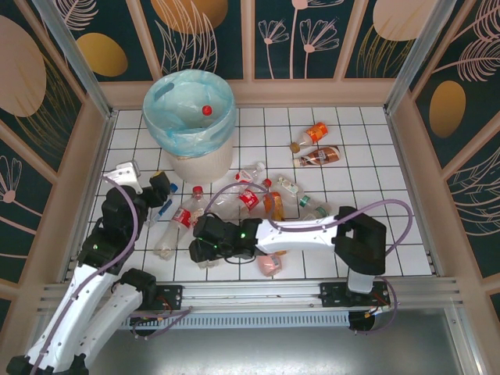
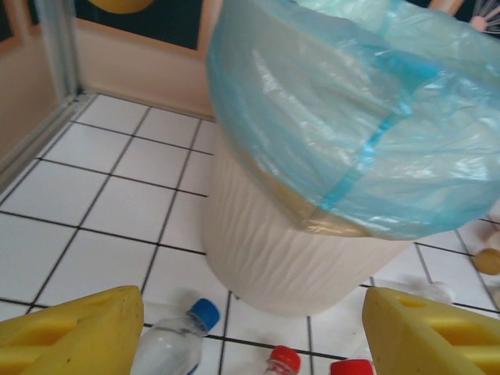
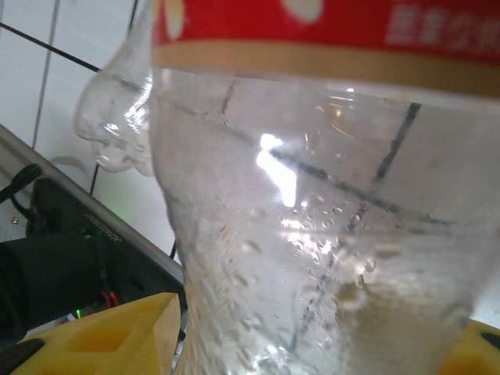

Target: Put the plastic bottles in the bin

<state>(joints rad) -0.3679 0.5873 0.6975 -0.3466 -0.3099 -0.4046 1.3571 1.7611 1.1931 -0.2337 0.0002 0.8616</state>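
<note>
The bin (image 1: pixel 181 161) (image 2: pixel 273 242) stands at the back left, its blue-green bag folded over the rim, and a red-capped bottle (image 1: pixel 207 110) lies inside. Several plastic bottles lie on the tiles in front of it, among them a blue-capped one (image 1: pixel 160 209) (image 2: pixel 176 344), a red-labelled one (image 1: pixel 178 223) and an orange one (image 1: pixel 273 205). My left gripper (image 1: pixel 162 190) (image 2: pixel 250 336) is open, high in front of the bin and above the blue-capped bottle. My right gripper (image 1: pixel 205 250) (image 3: pixel 312 351) is shut on a clear red-labelled bottle (image 3: pixel 312 234) near the front rail.
A pink bottle (image 1: pixel 271 264) lies by my right arm. An orange bottle (image 1: pixel 315 134) and a brown one (image 1: pixel 319 156) lie at the back right. Wooden walls ring the white tiled floor (image 1: pixel 367 226); a metal rail (image 1: pixel 258 293) runs along the front.
</note>
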